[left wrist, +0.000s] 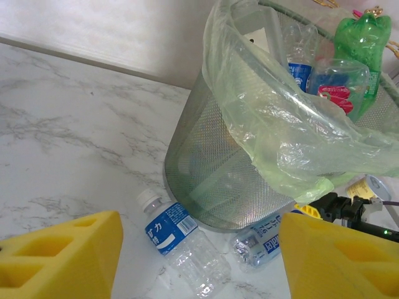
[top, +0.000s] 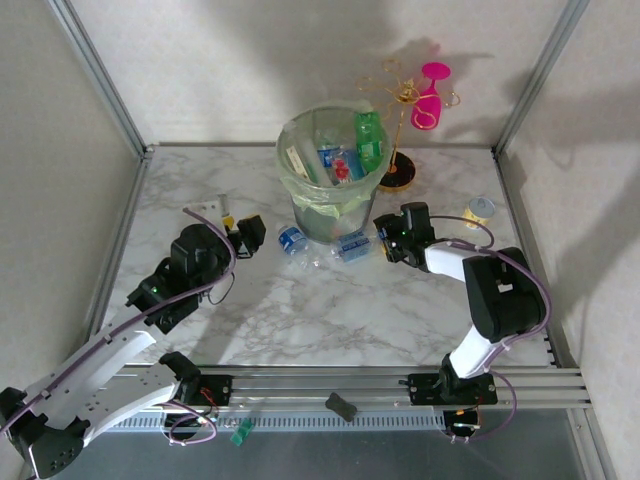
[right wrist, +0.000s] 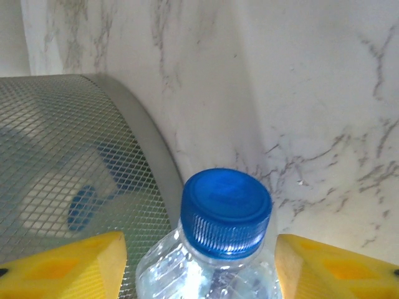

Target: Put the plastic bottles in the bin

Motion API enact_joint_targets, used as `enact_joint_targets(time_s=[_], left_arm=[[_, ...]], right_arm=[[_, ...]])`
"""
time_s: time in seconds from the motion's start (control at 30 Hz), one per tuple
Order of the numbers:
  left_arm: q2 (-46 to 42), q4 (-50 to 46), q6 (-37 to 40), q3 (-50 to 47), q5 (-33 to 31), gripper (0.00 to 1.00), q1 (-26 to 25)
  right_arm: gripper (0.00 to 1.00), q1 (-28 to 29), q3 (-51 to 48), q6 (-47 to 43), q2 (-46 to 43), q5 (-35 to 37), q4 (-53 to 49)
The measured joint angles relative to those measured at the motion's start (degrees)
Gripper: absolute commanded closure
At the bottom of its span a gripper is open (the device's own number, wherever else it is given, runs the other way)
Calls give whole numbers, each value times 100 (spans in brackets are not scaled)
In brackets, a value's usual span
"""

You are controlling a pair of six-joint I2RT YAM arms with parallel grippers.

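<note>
As it lies, the bottle (right wrist: 221, 240) is clear — blue-capped.

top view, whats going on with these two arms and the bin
Two robot arms are putting plastic bottles into the bin. It holds several, a green bottle among them. Two more lie on the marble table at its foot. The right gripper is open, its fingers on either side of the blue-capped bottle and not visibly squeezing it. The left gripper is open and empty, pointed at the white-capped bottle beside the bin's base.
</note>
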Motion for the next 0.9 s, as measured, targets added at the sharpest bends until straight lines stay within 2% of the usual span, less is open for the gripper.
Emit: enact_joint_targets(time_s=[0.13,0.47,0.7,0.9], left_arm=[[-13,2,0,-2,2,33,-2],[-17,0,17,-22,2,33,-26],[-17,0,20,-22,2,33,-31],[-17,0,20,-22,2,33,-35]], right_arm=[[41,-2,11,39,105,39,4],[62,-2,175,155,378,164,-20],[70,-13,216,109,111,343,-317],[73,-35,63,39,-330,422,-365]])
